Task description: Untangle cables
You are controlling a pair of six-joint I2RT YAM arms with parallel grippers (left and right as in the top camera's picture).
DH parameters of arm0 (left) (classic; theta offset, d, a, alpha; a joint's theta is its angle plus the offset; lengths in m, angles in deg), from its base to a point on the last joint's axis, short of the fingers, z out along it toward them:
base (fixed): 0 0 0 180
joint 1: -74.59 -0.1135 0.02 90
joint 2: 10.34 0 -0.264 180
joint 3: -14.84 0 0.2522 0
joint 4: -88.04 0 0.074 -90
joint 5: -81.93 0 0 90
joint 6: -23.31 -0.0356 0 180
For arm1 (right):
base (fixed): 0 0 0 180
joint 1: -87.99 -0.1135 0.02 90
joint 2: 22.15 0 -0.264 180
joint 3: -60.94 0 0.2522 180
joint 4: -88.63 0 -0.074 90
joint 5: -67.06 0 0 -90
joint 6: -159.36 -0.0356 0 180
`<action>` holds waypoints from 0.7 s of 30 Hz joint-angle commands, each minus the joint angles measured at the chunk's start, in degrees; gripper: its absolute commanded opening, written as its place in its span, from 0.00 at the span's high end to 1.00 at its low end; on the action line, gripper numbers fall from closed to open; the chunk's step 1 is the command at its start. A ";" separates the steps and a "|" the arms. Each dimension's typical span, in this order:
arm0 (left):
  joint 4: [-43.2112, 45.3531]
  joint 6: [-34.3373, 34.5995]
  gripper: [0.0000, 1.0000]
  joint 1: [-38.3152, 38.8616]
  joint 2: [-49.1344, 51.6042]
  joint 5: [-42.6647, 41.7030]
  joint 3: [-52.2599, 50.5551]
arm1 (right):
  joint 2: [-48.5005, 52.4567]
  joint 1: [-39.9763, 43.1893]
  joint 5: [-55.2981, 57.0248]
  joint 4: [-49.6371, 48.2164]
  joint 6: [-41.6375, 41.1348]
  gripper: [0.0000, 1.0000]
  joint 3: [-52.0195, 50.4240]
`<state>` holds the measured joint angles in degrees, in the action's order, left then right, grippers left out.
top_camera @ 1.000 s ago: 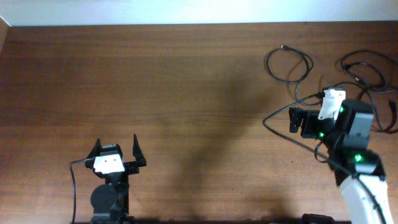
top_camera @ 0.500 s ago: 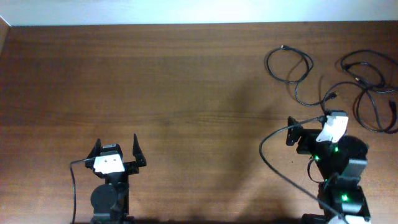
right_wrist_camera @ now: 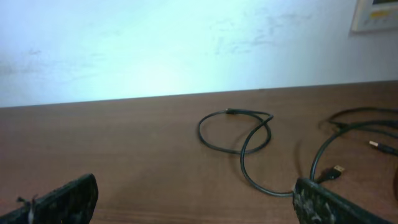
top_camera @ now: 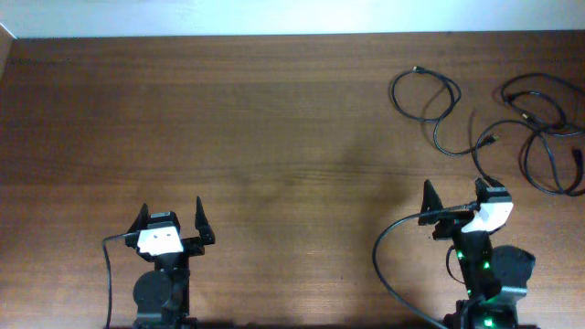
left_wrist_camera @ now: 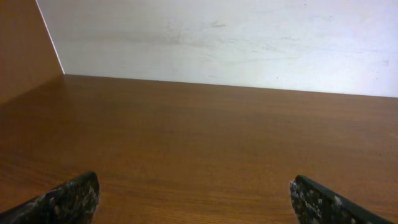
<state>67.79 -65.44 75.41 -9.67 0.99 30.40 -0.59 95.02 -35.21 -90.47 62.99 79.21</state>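
Thin black cables lie at the table's far right. One cable [top_camera: 418,69] forms a loop with a small plug at its top and trails to a second plug [top_camera: 490,140]. A looser bundle [top_camera: 547,128] sprawls beside it near the right edge. My right gripper [top_camera: 454,194] stands open just short of them, with nothing between its fingers. In the right wrist view the looped cable [right_wrist_camera: 242,158] curves ahead, and a metal-tipped plug [right_wrist_camera: 337,168] sits just past my right fingertip [right_wrist_camera: 326,202]. My left gripper [top_camera: 171,210] is open and empty at the near left, far from the cables.
A pale wall [left_wrist_camera: 236,37] rises behind the wooden table's [top_camera: 274,137] far edge. Each arm's own thick black wire arcs beside its base, the right arm's wire [top_camera: 379,260] on the left side of that arm.
My right arm has drawn back from the cables toward the table's near edge and now points straight ahead. The left arm has not moved.
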 commanded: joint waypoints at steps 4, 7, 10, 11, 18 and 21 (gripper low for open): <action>-0.46 -0.87 0.01 -0.31 -0.37 0.63 0.04 | -7.17 -0.28 -0.98 -0.85 -1.64 0.01 -4.20; -0.46 -0.87 0.01 -0.31 -0.37 0.63 0.04 | -9.97 -0.26 -0.94 -0.92 -1.62 0.01 -4.20; -0.46 -0.87 0.01 -0.31 -0.37 0.63 0.04 | -13.49 -0.26 -0.55 -0.83 -1.60 0.01 -4.20; -0.46 -0.87 0.01 -0.31 -0.37 0.63 0.04 | -14.58 -0.28 -0.55 -0.63 -1.55 0.01 -4.20; -0.46 -0.87 0.01 -0.31 -0.37 0.63 0.04 | -21.38 -0.33 -0.50 3.91 -1.42 0.01 -4.20; -0.46 -0.87 0.01 -0.31 -0.37 0.63 0.04 | -21.38 -0.59 0.15 3.87 -1.42 0.01 -4.20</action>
<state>67.79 -65.44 75.41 -9.65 0.99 30.40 -21.35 95.02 -35.47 -86.60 61.83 75.30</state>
